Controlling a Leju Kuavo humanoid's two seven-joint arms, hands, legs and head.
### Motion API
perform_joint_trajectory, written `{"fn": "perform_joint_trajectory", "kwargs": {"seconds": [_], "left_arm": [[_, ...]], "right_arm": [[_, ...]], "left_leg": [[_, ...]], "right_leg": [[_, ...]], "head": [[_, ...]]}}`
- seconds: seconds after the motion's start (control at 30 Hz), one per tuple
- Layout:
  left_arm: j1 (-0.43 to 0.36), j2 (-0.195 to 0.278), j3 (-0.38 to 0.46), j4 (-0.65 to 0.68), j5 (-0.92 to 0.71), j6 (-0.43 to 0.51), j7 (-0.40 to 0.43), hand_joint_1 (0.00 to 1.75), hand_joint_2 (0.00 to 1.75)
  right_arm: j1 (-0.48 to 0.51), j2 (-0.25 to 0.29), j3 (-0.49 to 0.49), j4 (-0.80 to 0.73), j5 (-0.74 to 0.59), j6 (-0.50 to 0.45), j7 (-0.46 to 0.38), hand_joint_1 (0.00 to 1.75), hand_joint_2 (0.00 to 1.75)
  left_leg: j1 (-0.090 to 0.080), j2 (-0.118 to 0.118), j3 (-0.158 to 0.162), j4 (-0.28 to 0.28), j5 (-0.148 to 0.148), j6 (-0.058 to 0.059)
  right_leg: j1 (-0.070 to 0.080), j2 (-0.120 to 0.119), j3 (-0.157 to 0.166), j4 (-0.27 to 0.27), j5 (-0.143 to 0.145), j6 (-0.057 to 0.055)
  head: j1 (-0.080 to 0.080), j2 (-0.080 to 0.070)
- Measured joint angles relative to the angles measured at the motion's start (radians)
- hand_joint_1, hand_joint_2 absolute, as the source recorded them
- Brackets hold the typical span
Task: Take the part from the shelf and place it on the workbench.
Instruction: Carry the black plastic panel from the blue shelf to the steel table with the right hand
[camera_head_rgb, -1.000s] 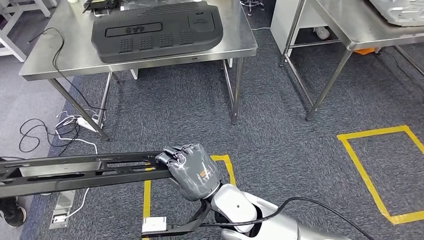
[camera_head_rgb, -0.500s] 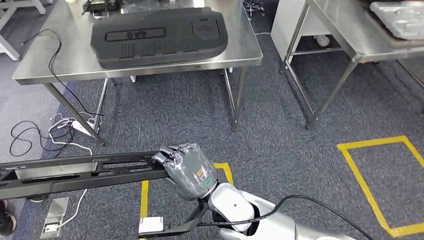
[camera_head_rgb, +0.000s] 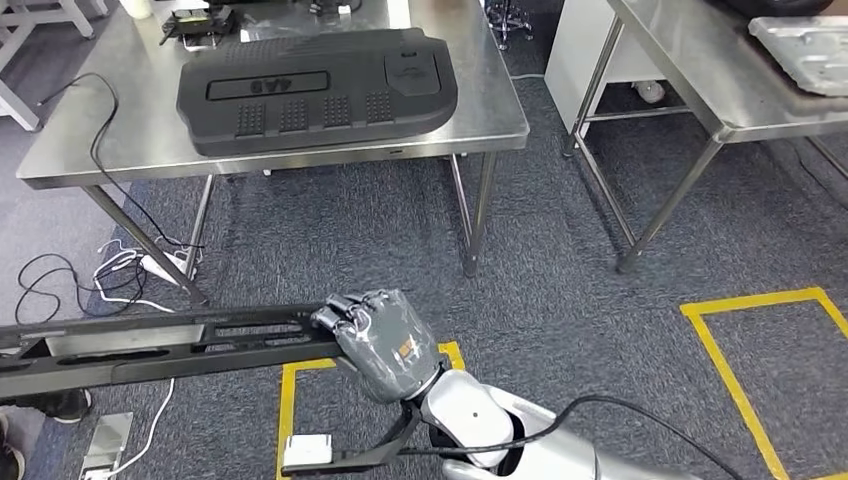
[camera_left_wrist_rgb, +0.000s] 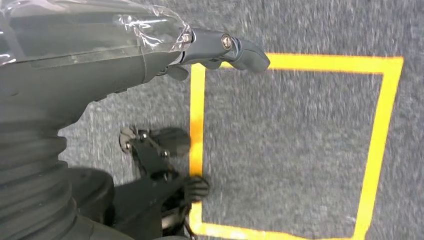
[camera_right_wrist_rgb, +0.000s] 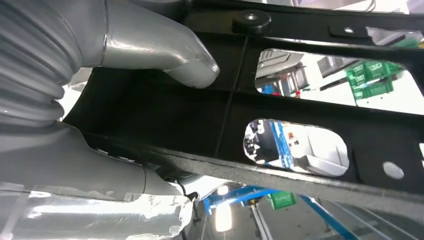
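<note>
Gripping the right end of a long black slotted frame part (camera_head_rgb: 150, 345), the right hand (camera_head_rgb: 380, 340) has its fingers curled over the part's upper edge, with the rest of the part stretching out level to the left of the hand, above the grey carpet. In the right wrist view the thumb (camera_right_wrist_rgb: 165, 52) presses flat against the part's dark inner face (camera_right_wrist_rgb: 300, 107), beside its oblong cut-outs. Just below and beside the hand, yellow floor tape (camera_head_rgb: 290, 400) marks a square on the carpet. Ahead of the hand stands a steel workbench (camera_head_rgb: 130, 130) carrying a large black moulded cover (camera_head_rgb: 315, 90). Well off to the right of the hand is a second steel table (camera_head_rgb: 700, 70). The left hand (camera_left_wrist_rgb: 100, 60) hangs over the carpet above another taped square (camera_left_wrist_rgb: 380, 130), one finger extended and nothing in its hold; how its other fingers lie I cannot tell.
</note>
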Motion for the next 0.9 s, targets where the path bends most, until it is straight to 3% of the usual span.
{"fn": "perform_joint_trajectory", "kwargs": {"seconds": [0.03,0.1,0.17,0.2,0.27,0.33,0.5,0.57,0.63,0.67,0.7,0.73,0.8,0.83,0.9], "left_arm": [[-0.002,0.0,0.0,0.0,0.0,0.0,0.001,0.0,1.75],[-0.003,0.0,0.0,-0.001,0.0,0.0,0.003,0.0,1.75],[0.0,0.0,0.0,-0.001,0.002,0.0,0.008,0.0,1.75],[0.001,0.0,0.0,-0.001,0.002,0.0,0.009,0.0,1.75],[0.002,0.001,0.0,-0.001,0.003,0.0,0.01,0.0,1.75],[0.001,0.001,-0.001,-0.001,0.003,0.0,0.01,0.0,1.75],[0.002,0.0,-0.003,-0.001,0.002,0.0,0.012,0.0,1.75],[-0.002,0.0,-0.003,-0.001,0.001,0.001,0.012,0.0,1.75],[-0.003,0.001,-0.004,-0.001,-0.001,0.001,0.012,0.0,1.75],[-0.003,0.001,-0.005,-0.001,-0.002,0.0,0.012,0.0,1.75],[-0.003,0.001,-0.006,-0.001,-0.004,0.0,0.012,0.0,1.75],[-0.003,0.001,-0.007,-0.001,-0.004,0.0,0.012,0.0,1.75],[-0.004,0.0,-0.008,-0.001,-0.004,-0.002,0.013,0.0,1.75],[-0.005,0.0,-0.008,-0.001,-0.004,-0.002,0.013,0.0,1.75],[-0.006,0.0,-0.008,-0.001,-0.004,-0.005,0.013,0.0,1.75]], "right_arm": [[-0.001,0.0,0.0,0.0,-0.001,0.001,0.0,1.75,1.75],[-0.001,0.001,0.0,0.0,-0.004,0.002,0.002,1.75,1.75],[0.001,0.002,0.0,0.0,-0.005,0.004,0.003,1.75,1.75],[0.002,0.002,0.0,0.0,-0.004,0.005,0.003,1.75,1.75],[0.003,0.002,0.0,0.0,0.005,0.007,0.004,1.75,1.75],[0.001,0.002,0.0,0.0,0.022,0.005,0.008,1.75,1.75],[-0.003,0.003,0.0,0.001,0.037,0.003,0.011,1.75,1.75],[-0.005,0.003,0.0,0.001,0.038,0.003,0.011,1.75,1.75],[-0.005,0.002,0.001,0.002,0.039,0.003,0.01,1.75,1.75],[-0.005,0.002,0.001,0.002,0.039,0.003,0.008,1.75,1.75],[-0.004,0.002,0.001,0.002,0.035,0.002,0.004,1.75,1.75],[-0.004,0.002,0.001,0.002,0.027,0.002,-0.001,1.75,1.75],[-0.005,0.001,0.001,0.002,-0.007,0.002,-0.02,1.75,1.75],[-0.006,0.002,0.001,0.003,-0.03,0.005,-0.032,1.75,1.75],[-0.009,0.002,0.002,0.004,-0.072,0.017,-0.052,1.75,1.75]], "left_leg": [[0.003,0.001,-0.019,0.041,-0.019,-0.005],[0.009,0.001,-0.091,0.163,-0.07,-0.016],[0.015,0.002,-0.155,0.243,-0.087,-0.024],[0.018,0.002,-0.164,0.231,-0.062,-0.026],[0.023,0.002,-0.135,0.113,0.031,-0.029],[0.021,0.004,-0.113,0.009,0.079,-0.028],[0.017,0.004,-0.104,-0.017,0.084,0.006],[0.018,0.005,-0.095,-0.022,0.084,0.018],[0.013,0.004,-0.091,-0.022,0.079,0.027],[0.01,0.004,-0.088,-0.022,0.076,0.03],[0.008,0.003,-0.084,-0.022,0.073,0.032],[0.006,0.001,-0.078,-0.022,0.069,0.033],[0.002,-0.002,-0.067,-0.021,0.06,0.03],[0.0,-0.003,-0.065,-0.02,0.056,0.027],[0.0,-0.003,-0.064,-0.021,0.052,0.018]], "right_leg": [[-0.003,-0.001,0.008,-0.004,-0.001,-0.004],[-0.004,-0.001,0.016,-0.006,-0.009,-0.008],[-0.004,0.001,0.025,-0.005,-0.018,-0.008],[-0.005,0.002,0.032,-0.005,-0.024,-0.007],[-0.008,0.003,0.048,-0.003,-0.037,0.001],[-0.009,0.003,0.056,-0.001,-0.047,0.011],[-0.007,0.003,0.055,0.016,-0.075,0.04],[-0.007,0.003,0.014,0.106,-0.122,0.046],[-0.007,0.003,-0.062,0.24,-0.169,0.048],[-0.006,0.003,-0.091,0.28,-0.17,0.047],[-0.006,0.003,-0.103,0.284,-0.152,0.045],[-0.004,0.003,-0.096,0.248,-0.116,0.04],[0.002,0.004,-0.047,0.116,-0.036,0.025],[0.005,0.003,-0.026,0.061,-0.014,0.02],[0.01,0.004,-0.01,0.017,-0.008,0.013]], "head": [[-0.003,0.0],[-0.01,0.0],[-0.01,0.0],[-0.01,0.0],[-0.01,0.0],[-0.015,0.0],[-0.013,0.0],[-0.006,0.0],[0.001,0.0],[0.003,0.0],[0.005,0.0],[0.007,0.0],[0.01,0.0],[0.01,0.0],[0.009,0.0]]}}
